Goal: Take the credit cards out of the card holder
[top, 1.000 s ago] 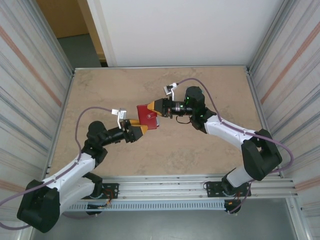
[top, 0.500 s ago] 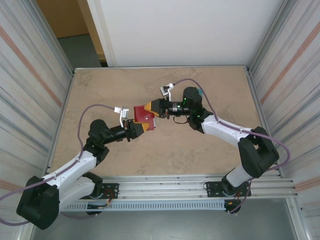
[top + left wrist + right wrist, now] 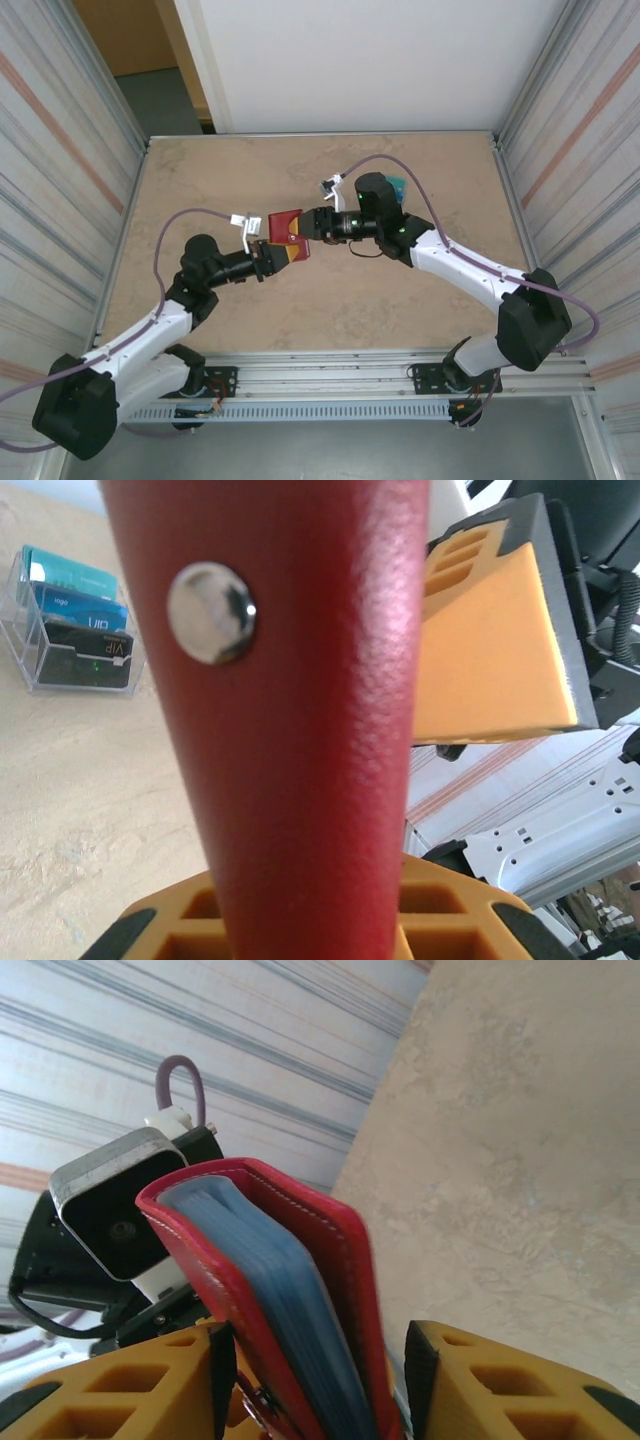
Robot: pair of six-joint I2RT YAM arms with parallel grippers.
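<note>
The left jaws clamp one end of the red card holder, held clear above the desk. Its long axis runs toward the right jaws, which straddle the opposite end, parted, not gripping. Pocket edges face the right arm.

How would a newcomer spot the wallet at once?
Over the middle of the table, the wallet is gripped by the left fingers, with the right fingers loosely around it. It is red with a silver snap, unlike the clear stand of cards.
</note>
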